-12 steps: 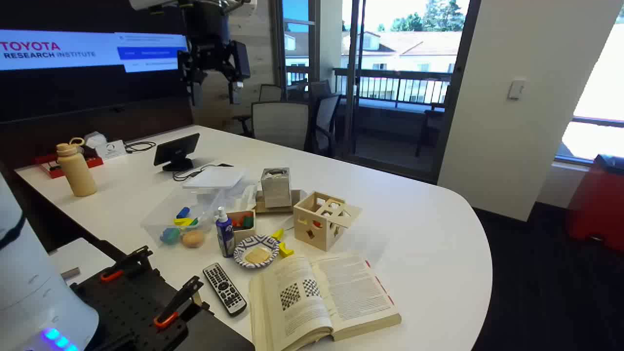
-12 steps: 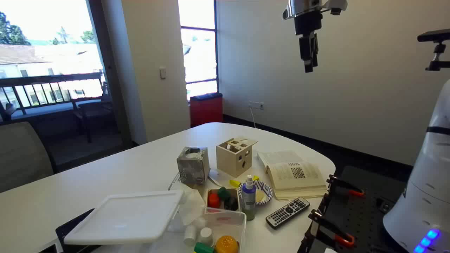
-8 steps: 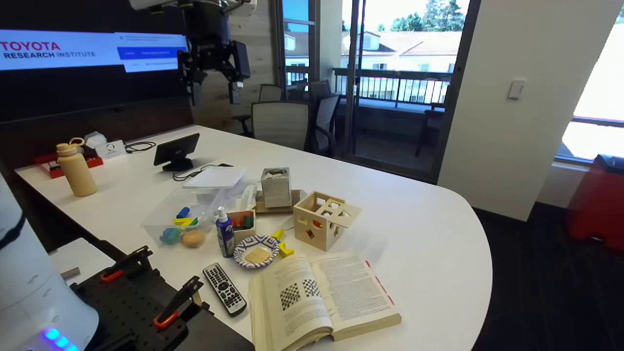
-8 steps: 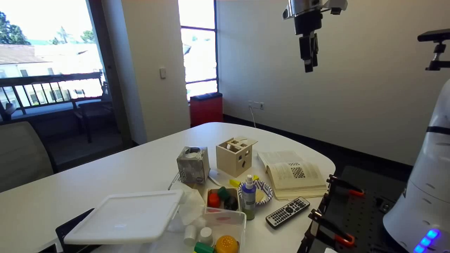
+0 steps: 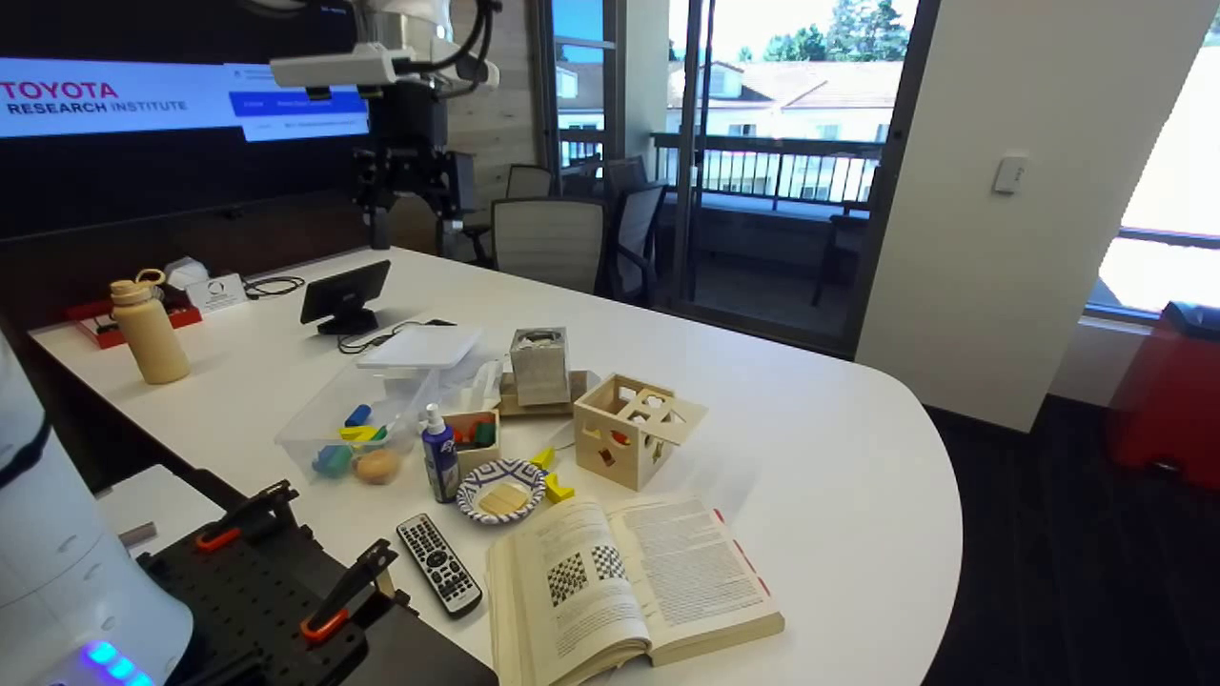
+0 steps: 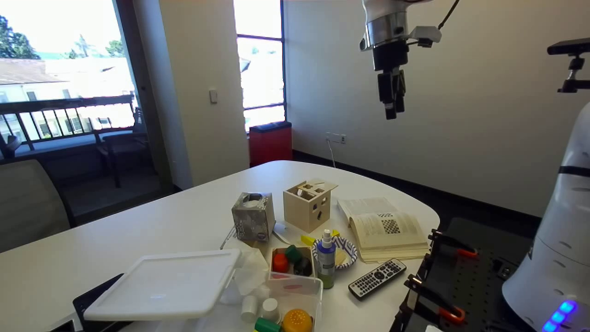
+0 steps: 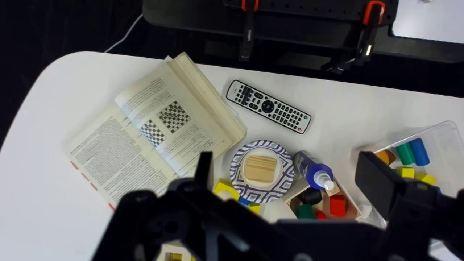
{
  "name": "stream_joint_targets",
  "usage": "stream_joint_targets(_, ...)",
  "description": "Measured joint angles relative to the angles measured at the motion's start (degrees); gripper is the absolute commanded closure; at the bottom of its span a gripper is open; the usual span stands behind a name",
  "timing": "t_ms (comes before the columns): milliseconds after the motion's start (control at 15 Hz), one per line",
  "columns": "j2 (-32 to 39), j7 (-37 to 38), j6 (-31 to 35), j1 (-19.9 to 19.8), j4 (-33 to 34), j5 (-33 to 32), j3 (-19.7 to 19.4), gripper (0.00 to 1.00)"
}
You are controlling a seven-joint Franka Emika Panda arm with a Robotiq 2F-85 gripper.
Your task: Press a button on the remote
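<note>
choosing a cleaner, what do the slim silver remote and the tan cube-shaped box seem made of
The slim silver remote: probably satin plastic, going by its even face, black edging and rounded corners. The tan cube-shaped box: likely wood, perhaps unvarnished, judging by its colour, dull faces and cutouts.

Gripper [image 5: 414,235] lower than 0.5 s ago in both exterior views, more arm [image 6: 385,23] showing

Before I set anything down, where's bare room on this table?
Bare tabletop stretches from the shape sorter and open book to the rounded end; a smaller patch separates the remote from the clear plastic bin. It's crowded around the spray bottle and patterned bowl.
</note>
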Motion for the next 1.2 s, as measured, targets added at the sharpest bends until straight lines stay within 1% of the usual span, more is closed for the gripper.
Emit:
stream_joint_targets(267,5.74,2.16,10.36,2.03,-7.20,5.75,1.61,0.00)
stream_joint_targets(400,9.12,3.38,15.93,2.24,-10.77,8.27,2.26,0.00)
stream_joint_targets(533,12.65,5.43,23.48,2.21,-14.21,10.04,2.48,0.00)
stream_joint_targets(667,16.65,7.35,33.53,2.18,-17.57,11.58,2.51,0.00)
stream_joint_targets(733,18.87,7.70,38.53,2.17,-18.86,12.73,2.51,0.06)
stream_joint_targets(800,21.30,7.87,43.04,2.17,-19.78,14.03,2.51,0.28)
stream_joint_targets(933,26.70,7.86,49.59,2.16,-20.24,17.50,2.59,0.33)
stream_joint_targets(1067,32.16,7.29,53.92,2.02,-19.74,21.04,3.23,0.47)
stream_joint_targets(1133,34.66,7.14,55.16,1.85,-19.16,22.60,3.83,0.56)
stream_joint_targets(1200,36.94,7.09,55.87,1.45,-18.45,23.80,4.62,0.62)
